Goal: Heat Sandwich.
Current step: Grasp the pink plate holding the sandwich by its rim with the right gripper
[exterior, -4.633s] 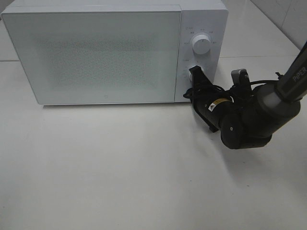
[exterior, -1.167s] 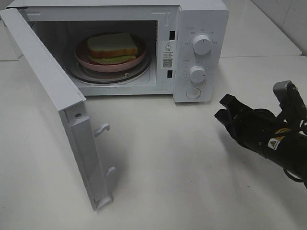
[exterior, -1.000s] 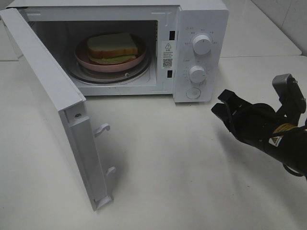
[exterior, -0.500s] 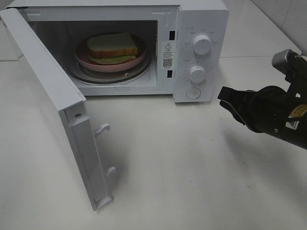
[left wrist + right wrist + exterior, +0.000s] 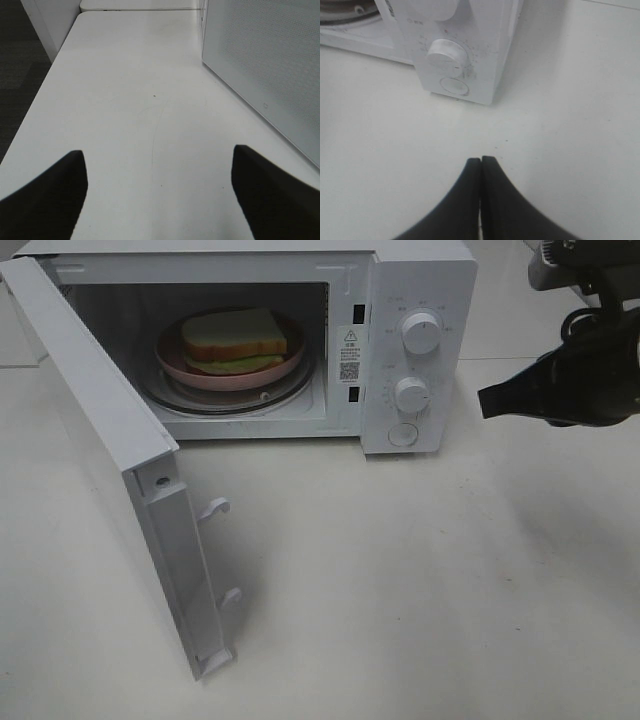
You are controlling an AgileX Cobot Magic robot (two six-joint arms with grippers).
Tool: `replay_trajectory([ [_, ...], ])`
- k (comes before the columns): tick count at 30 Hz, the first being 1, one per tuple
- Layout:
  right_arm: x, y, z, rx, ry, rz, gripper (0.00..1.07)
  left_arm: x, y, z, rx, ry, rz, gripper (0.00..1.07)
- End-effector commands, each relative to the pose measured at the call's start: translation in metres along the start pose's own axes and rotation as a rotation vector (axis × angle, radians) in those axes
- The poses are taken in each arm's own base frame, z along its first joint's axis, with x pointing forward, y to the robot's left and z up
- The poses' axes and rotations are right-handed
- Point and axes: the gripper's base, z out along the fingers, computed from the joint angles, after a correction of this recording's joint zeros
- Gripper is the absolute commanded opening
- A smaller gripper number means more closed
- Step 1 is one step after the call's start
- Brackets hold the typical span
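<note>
The sandwich [image 5: 235, 338], white bread with brown crust and green filling, lies on a pink plate [image 5: 290, 367] inside the open white microwave [image 5: 420, 280]. Its door [image 5: 120, 480] hangs wide open to the left. My right gripper [image 5: 484, 403] hovers to the right of the control panel, raised off the table, its black fingers pressed together and holding nothing. In the right wrist view the gripper [image 5: 480, 161] points toward the lower dial [image 5: 447, 53] and round button [image 5: 454, 86]. My left gripper [image 5: 157, 170] stands open over bare table beside the door [image 5: 270, 60]; the exterior view does not show it.
The microwave has two dials [image 5: 421, 332] and a round button [image 5: 403, 434] on its right panel. The white table [image 5: 400, 590] stretches in front. A dark floor [image 5: 20, 55] lies beyond the table's edge in the left wrist view.
The microwave door, shut several seconds ago, stands open. Over the last second my right gripper has risen and drawn back to the right, away from the panel. The sandwich has not moved.
</note>
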Motion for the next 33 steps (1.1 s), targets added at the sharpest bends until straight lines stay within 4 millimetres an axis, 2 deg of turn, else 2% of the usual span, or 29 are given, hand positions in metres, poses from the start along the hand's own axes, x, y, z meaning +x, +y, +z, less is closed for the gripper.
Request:
replay_trajectory([
  [1, -0.009, -0.006, -0.014, 0.043, 0.057, -0.126, 0.00, -0.001, 0.000, -0.002, 0.000, -0.015, 0.001, 0.74],
  [6, -0.017, -0.004, -0.023, 0.003, 0.130, -0.202, 0.00, -0.001, 0.000, -0.002, 0.000, -0.015, 0.001, 0.74],
  [10, -0.026, 0.010, -0.040, -0.196, 0.238, -0.413, 0.00, -0.001, 0.000, -0.002, 0.000, -0.015, 0.001, 0.74],
  [11, -0.026, 0.010, -0.040, -0.196, 0.238, -0.413, 0.00, -0.001, 0.000, -0.002, 0.000, -0.015, 0.001, 0.74],
  [14, -0.027, 0.017, -0.046, -0.303, 0.236, -0.591, 0.01, -0.001, 0.000, -0.002, 0.000, -0.015, 0.001, 0.74],
  [15, -0.027, 0.024, -0.047, -0.346, 0.212, -0.722, 0.01, -0.001, 0.000, -0.002, 0.000, -0.015, 0.001, 0.74],
  [17, -0.026, 0.028, -0.047, -0.363, 0.204, -0.785, 0.01, -0.001, 0.000, -0.002, 0.000, -0.015, 0.001, 0.74],
  [19, -0.025, 0.037, -0.048, -0.399, 0.182, -0.932, 0.01, -0.001, 0.000, -0.002, 0.000, -0.015, 0.001, 0.74],
  [20, -0.024, 0.045, -0.048, -0.432, 0.157, -1.063, 0.01, -0.001, 0.000, -0.002, 0.000, -0.015, 0.001, 0.74],
  [21, -0.024, 0.045, -0.048, -0.432, 0.157, -1.063, 0.01, -0.001, 0.000, -0.002, 0.000, -0.015, 0.001, 0.74],
  [24, -0.022, 0.057, -0.044, -0.472, 0.124, -1.222, 0.02, -0.001, 0.000, -0.002, 0.000, -0.015, 0.001, 0.74],
  [30, -0.022, 0.072, -0.033, -0.490, 0.102, -1.262, 0.08, -0.001, 0.000, -0.002, 0.000, -0.015, 0.001, 0.74],
  [32, -0.020, 0.077, -0.027, -0.500, 0.107, -1.271, 0.14, -0.001, 0.000, -0.002, 0.000, -0.015, 0.001, 0.74],
  [33, -0.019, 0.082, -0.022, -0.505, 0.104, -1.280, 0.23, -0.001, 0.000, -0.002, 0.000, -0.015, 0.001, 0.74],
])
